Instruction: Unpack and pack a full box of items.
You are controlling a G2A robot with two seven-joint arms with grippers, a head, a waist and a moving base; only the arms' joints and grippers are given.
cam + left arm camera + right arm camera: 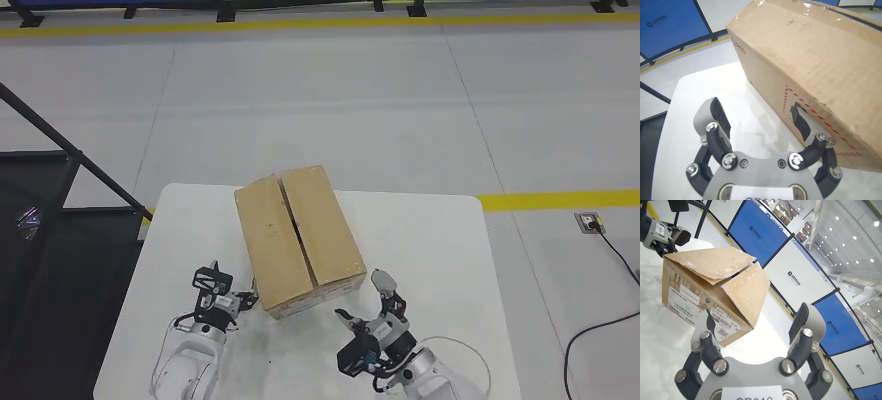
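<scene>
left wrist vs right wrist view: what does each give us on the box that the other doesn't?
Left wrist adds: one long side of the brown cardboard box, with a red dashed marking, and the open left tool close beside that side.
Right wrist adds: the box's end face with white labels, its two top flaps parted and slightly lifted, clear tape on them, and the open right tool facing that end.
Shared: the box standing on the white table, and the left tool next to it.

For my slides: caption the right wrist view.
Open right tool faces a cardboard box with slightly raised top flaps; left tool at its far corner.
</scene>
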